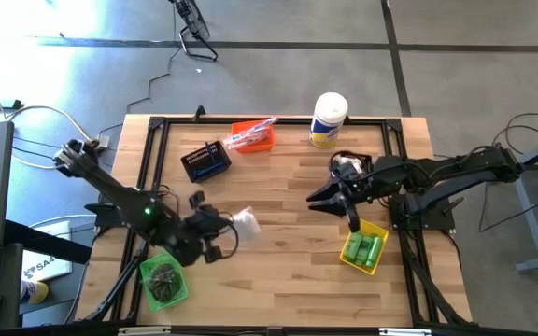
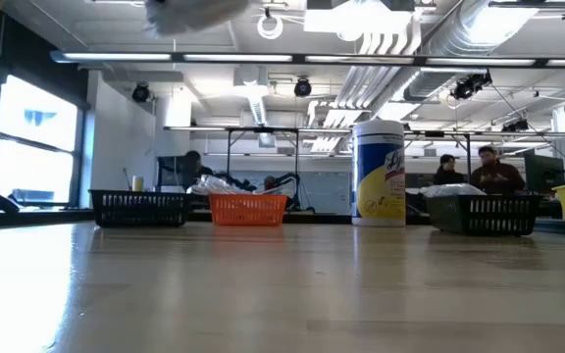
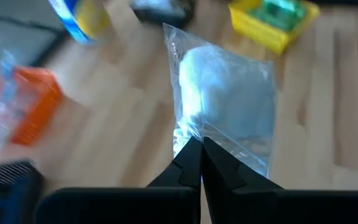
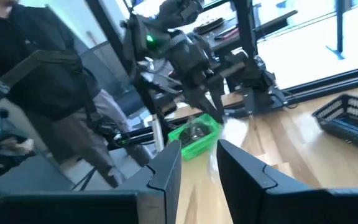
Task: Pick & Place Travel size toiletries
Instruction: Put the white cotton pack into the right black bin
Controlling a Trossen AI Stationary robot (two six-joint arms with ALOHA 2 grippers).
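Clear bag of puffs (image 3: 225, 99) hangs pinched in my left end effector (image 3: 201, 163) above the counter's (image 1: 288, 261) near-left; I should carry it level, grip firm. Right end effector (image 4: 197, 163) waits part-open, empty.

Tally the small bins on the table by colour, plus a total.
Orange bin: 1
Yellow bin: 1
Green bin: 1
Dark bins: 2, one beside the orange bin, one by the right arm
Total: 5
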